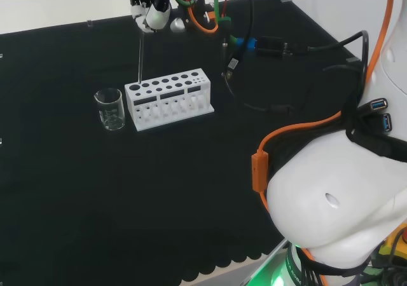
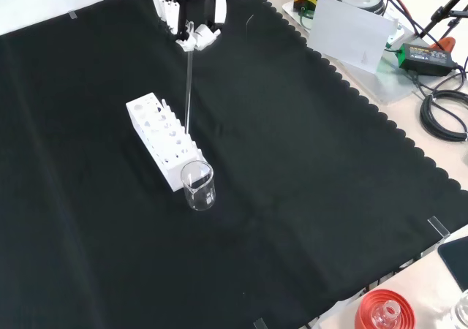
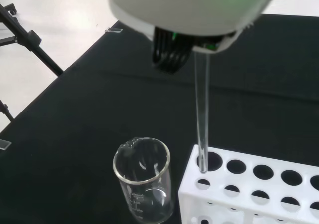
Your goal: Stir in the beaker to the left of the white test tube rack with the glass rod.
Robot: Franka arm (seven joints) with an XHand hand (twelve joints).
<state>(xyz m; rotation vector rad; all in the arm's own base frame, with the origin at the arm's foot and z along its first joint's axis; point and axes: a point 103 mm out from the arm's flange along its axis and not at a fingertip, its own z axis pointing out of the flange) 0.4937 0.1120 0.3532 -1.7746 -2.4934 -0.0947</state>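
In the front view, nearest us, a clear glass beaker [image 2: 198, 186] stands upright on the black cloth [image 2: 307, 197], well in from every edge, touching or just beside the near end of the white test tube rack [image 2: 162, 142]. We cannot tell from any view whether the beaker holds liquid; it looks empty.

Behind it the rack runs away towards the cloth's far edge. The glass rod [image 2: 189, 88] hangs nearly upright over the rack's near end, and in the wrist view its lower tip [image 3: 203, 159] hangs free in the air beside the corner hole closest to the beaker.

Farthest off, close to the cloth's far edge, the hand [image 2: 191, 35] grasps the rod by its top, fingers curled round it.

We judge the rod light, stiff, slippery and easily snapped; a hold at the top leaves the long shaft free to swing, so any sideways move could set it swinging. The beaker looks light and thin-walled too, and a knock from the rod could tip it.
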